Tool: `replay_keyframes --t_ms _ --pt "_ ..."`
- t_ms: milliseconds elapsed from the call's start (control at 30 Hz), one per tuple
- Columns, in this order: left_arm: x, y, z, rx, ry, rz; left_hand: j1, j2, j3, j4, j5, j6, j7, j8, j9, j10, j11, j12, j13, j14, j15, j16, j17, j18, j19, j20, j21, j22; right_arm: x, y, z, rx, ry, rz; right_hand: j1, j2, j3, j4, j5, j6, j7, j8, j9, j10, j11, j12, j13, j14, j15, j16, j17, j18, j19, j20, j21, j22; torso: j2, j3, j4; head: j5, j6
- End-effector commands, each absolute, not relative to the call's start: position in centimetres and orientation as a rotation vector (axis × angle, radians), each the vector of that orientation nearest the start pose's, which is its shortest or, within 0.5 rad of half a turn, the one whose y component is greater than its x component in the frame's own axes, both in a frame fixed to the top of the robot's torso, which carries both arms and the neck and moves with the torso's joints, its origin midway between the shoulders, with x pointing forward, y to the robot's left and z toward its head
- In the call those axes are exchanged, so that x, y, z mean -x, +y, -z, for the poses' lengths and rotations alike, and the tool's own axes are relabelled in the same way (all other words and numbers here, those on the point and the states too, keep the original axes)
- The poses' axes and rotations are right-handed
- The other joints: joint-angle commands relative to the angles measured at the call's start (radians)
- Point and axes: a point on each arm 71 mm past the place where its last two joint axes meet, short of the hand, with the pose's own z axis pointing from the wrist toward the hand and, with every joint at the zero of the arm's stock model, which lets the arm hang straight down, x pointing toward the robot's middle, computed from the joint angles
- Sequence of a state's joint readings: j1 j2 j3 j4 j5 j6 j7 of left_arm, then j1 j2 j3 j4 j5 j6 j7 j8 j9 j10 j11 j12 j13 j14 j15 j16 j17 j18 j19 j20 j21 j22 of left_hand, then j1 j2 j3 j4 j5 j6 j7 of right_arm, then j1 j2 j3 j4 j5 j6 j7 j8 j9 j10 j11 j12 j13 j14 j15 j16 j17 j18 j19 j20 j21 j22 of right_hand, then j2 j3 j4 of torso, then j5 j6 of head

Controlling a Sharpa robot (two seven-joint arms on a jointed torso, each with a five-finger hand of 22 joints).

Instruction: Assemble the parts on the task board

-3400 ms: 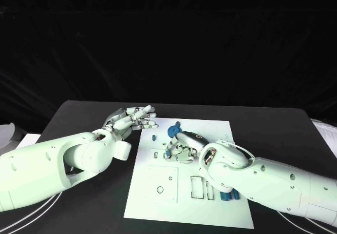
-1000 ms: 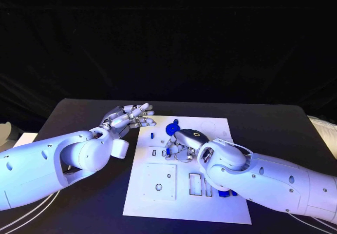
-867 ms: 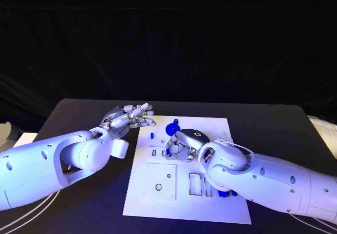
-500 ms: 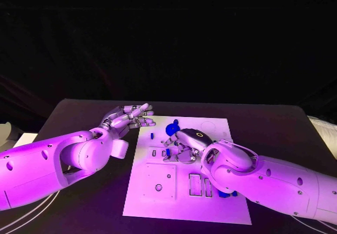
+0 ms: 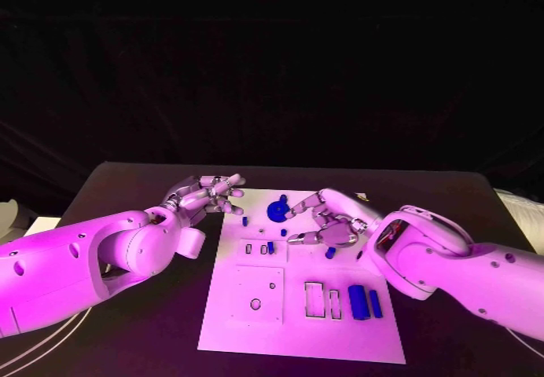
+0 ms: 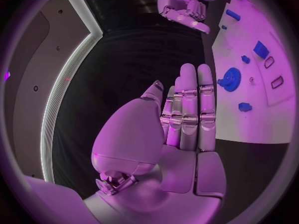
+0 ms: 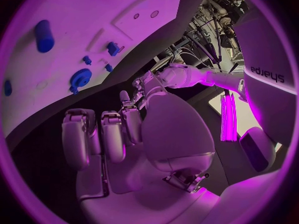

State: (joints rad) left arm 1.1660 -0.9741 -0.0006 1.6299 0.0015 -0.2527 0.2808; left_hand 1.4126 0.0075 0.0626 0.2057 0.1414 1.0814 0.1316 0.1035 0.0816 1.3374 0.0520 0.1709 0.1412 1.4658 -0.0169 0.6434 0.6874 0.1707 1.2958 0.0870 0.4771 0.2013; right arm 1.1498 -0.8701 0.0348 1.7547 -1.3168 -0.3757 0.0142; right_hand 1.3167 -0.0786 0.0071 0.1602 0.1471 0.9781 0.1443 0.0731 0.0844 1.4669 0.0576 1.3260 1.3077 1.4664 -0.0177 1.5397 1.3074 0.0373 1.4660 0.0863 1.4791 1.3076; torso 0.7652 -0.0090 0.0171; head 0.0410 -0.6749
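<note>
Task board (image 5: 297,330) — long axis away from robot

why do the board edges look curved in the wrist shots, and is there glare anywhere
Fisheye bending: in the left wrist view the task board has a bowed edge, and in the right wrist view its edge arcs too. Head view keeps the board straight-sided. Purple light tints all views; a bright strip glares in the left wrist view.

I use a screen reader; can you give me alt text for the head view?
Two white robot arms reach over a white task board on a black table. The right hand hovers above the board's middle, the left hand at its far left corner, near a blue gear; neither holds anything.
</note>
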Motion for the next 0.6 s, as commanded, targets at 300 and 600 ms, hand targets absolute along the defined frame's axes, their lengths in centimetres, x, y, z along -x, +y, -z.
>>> replay_keyframes --t_ms 300,600 --pt "-46.8 22.6 19.2 0.623 2.183 0.932 -0.062 -0.023 -0.051 0.073 0.005 -0.018 -0.034 0.105 0.049 -0.063 -0.034 0.4 0.374 0.091 -0.04 0.883 0.833 -0.073 0.137 -0.035 0.722 0.779 -46.8 -21.9 12.5 -0.281 1.53 -1.044 0.035 0.045 0.014 -0.011 0.047 0.015 -0.002 0.007 0.003 -0.005 -0.003 -0.003 0.113 0.089 -0.002 -0.008 0.201 0.004 0.02 -0.002 -0.005 0.078 -0.049 0.0069 -0.0156 0.025 -0.01" --pt "-48.7 21.6 18.5 0.497 2.2 0.578 -0.23 -0.014 -0.16 0.086 -0.057 -0.004 -0.064 0.271 0.157 0.001 -0.058 0.892 0.854 0.105 -0.05 0.927 0.883 -0.125 0.198 -0.046 0.964 1.132 -48.0 -24.1 12.3 -0.337 1.482 -0.995 0.034 0.045 0.012 -0.011 0.048 0.017 -0.002 0.008 0.003 -0.004 -0.003 -0.001 0.114 0.09 -0.002 -0.008 0.202 0.003 0.02 -0.002 -0.004 0.079 -0.069 0.0155 -0.014 0.046 -0.02"
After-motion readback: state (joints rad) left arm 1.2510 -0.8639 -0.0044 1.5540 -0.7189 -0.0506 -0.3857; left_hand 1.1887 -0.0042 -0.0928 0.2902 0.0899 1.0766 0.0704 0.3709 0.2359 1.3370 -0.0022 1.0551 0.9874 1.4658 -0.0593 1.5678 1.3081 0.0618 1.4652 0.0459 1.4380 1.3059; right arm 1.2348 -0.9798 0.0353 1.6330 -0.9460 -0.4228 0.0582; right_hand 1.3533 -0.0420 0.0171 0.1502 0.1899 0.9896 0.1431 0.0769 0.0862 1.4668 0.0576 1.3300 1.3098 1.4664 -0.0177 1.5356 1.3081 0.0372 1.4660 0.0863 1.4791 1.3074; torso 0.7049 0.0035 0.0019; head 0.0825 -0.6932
